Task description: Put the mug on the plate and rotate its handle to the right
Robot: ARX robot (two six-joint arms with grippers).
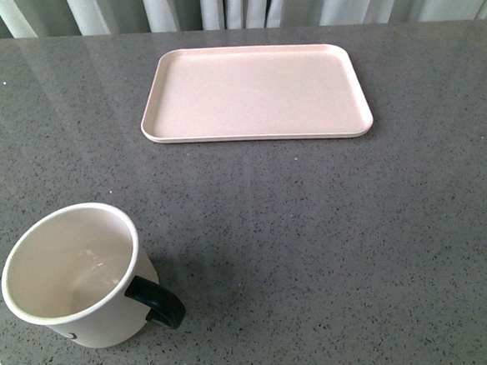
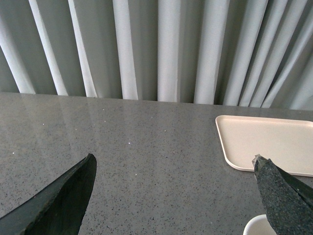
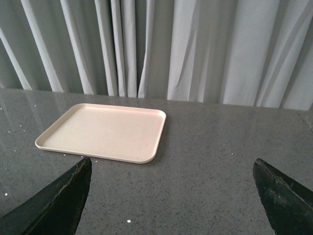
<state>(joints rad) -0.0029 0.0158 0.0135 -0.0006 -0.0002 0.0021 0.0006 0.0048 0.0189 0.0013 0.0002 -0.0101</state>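
On table (image 1: 332, 251), mug (image 1: 73, 276) apart from plate (image 1: 254, 91)

Cream mug (image 1: 75, 278) upright, black handle (image 1: 158, 303) (rightward), pink plate (image 1: 256, 93) well apart

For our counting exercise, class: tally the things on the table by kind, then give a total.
mug: 1
plate: 1
Total: 2
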